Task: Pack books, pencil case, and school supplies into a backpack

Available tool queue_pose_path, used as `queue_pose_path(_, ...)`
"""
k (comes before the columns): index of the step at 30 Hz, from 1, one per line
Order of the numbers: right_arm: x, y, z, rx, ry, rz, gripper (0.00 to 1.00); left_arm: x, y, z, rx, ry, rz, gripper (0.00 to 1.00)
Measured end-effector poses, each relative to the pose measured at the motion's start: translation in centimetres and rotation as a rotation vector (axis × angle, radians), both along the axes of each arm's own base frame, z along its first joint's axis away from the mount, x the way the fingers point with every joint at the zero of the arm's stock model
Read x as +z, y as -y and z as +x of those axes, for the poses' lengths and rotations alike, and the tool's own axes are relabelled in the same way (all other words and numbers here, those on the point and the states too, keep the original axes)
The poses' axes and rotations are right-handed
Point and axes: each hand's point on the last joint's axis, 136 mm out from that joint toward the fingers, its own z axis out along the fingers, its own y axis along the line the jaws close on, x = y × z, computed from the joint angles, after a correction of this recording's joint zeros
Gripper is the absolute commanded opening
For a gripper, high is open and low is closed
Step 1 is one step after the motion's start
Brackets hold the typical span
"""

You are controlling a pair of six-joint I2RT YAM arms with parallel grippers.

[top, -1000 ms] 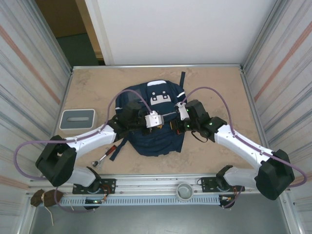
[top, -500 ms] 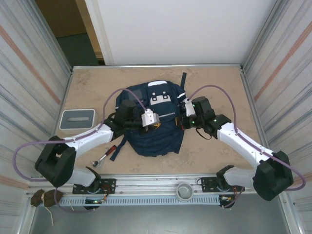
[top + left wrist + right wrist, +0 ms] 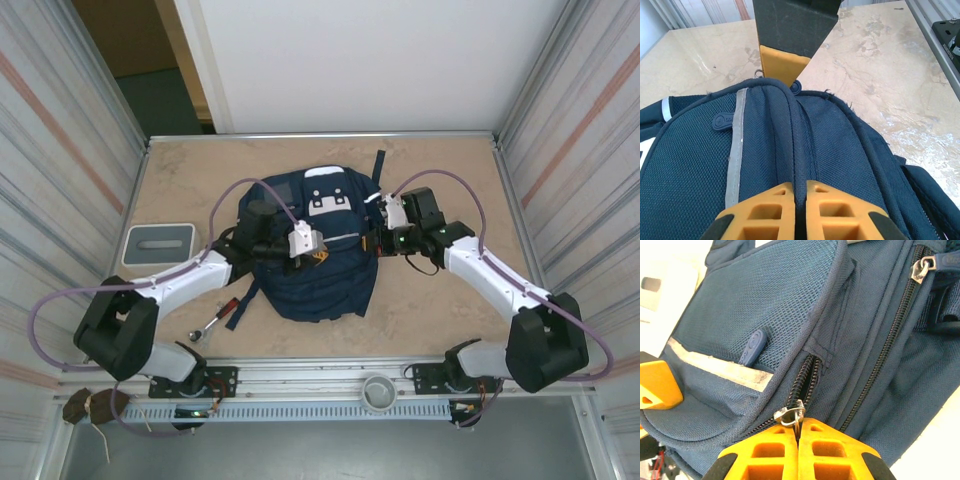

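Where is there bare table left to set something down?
Bare: the far strip between backpack and back wall; the far-right corner beyond the right arm; the near edge before the backpack. Crowded: centre, and near-left by the red-handled tool.

Beige marbled table (image 3: 200,170), corrugated side walls (image 3: 60,150)

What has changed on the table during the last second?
The right pincer, shut on a zipper pull, slid along the right side of the backpack toward its far end. The left pincer, shut on a fabric ridge, shifted slightly left. The grey tray and red-handled tool stayed put.
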Motion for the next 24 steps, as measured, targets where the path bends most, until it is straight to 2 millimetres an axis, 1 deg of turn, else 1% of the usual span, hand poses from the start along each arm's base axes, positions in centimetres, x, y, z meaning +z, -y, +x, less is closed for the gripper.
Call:
queue_pose_path(8, -0.6, 0.2, 0.5, 0.01, -0.088, 0.055, 0.04, -0.2, 0.2, 0.0, -0.025, -0.02, 0.002, 0.02)
queue_pose_path(15, -1.0, 0.1, 1.1, 0.008, -0.117, 0.065, 0.08, -0.4, 0.5, 0.2, -0.033, -0.033, 0.008, 0.02)
queue_pose_path(24, -1.8, 0.4, 2.0, -0.01, -0.134, 0.051, 0.2, -0.6, 0.8, 0.4, -0.042, -0.044, 0.012, 0.02)
